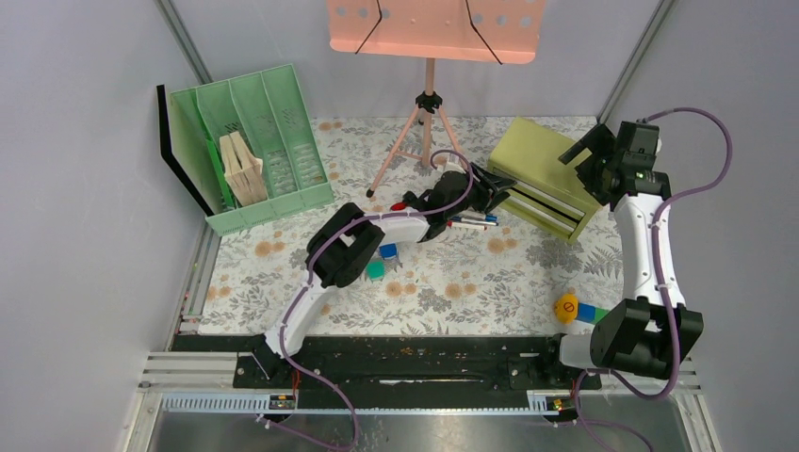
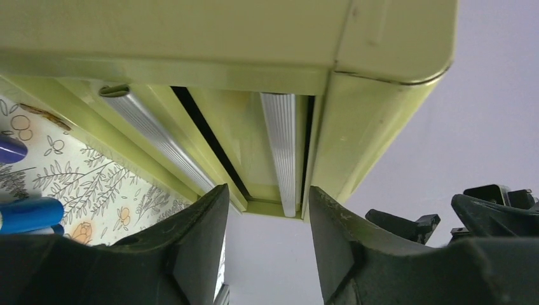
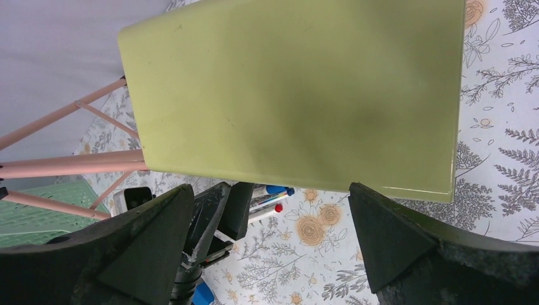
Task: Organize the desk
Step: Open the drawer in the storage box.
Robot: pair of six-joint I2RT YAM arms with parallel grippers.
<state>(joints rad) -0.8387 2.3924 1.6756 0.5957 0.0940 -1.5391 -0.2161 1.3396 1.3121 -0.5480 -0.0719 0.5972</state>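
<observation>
Left gripper (image 2: 268,194) half-spread, empty, drawer handle (image 2: 279,152) of green cabinet (image 1: 542,160) dead ahead; right gripper (image 3: 270,190) spread wide above it.

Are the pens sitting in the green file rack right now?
No, the pens lie on the desk next to the yellow-green drawer cabinet, well apart from the green file rack.

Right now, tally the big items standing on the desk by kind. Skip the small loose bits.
Green file rack: 1
Pink music stand: 1
Yellow-green drawer cabinet: 1
Total on the desk: 3
</observation>
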